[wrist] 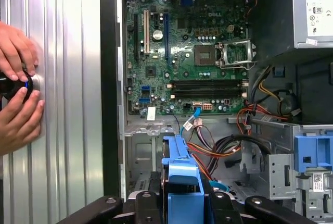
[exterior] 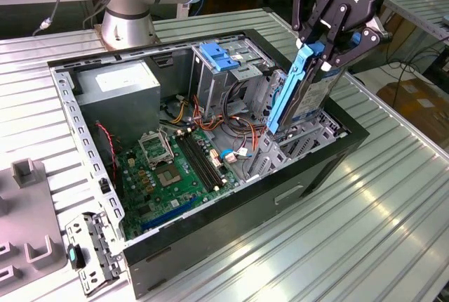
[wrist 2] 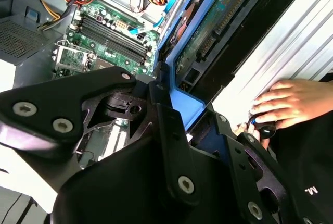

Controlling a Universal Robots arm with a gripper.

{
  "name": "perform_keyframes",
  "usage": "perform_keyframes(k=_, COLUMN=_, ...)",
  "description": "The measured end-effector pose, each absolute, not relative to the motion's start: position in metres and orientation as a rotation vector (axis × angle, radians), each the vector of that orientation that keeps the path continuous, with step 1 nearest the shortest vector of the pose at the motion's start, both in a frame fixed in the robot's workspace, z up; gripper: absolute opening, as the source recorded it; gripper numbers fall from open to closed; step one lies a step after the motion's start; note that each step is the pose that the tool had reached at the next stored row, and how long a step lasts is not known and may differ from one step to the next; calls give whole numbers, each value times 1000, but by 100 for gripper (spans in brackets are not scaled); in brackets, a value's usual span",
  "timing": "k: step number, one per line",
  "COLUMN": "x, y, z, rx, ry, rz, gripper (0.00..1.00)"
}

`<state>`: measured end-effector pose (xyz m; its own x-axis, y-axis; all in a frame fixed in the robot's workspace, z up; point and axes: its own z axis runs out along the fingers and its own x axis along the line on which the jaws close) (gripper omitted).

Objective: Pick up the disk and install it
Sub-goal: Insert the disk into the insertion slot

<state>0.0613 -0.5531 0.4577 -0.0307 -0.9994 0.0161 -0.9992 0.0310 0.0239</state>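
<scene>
Blue-framed disk [exterior: 293,91] hangs tilted over the drive bay [exterior: 309,139] at the exterior view's right, the gripper [exterior: 327,48] clamping its top between both fingers; lowered askew, it may jam or snag cables [exterior: 226,123].

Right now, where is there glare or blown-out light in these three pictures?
Exterior view: glare streaks across the ribbed table. Second wrist view: the table past the case is washed white, while the gripper clamping the disk sits dark in front. First wrist view: even light on the motherboard.
</scene>
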Motion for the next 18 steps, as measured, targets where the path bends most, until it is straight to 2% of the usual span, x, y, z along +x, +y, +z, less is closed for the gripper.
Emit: perform_keyframes(k=18, x=62, y=-556, z=452, rx=2169, ry=-2233, rz=-9, gripper=37)
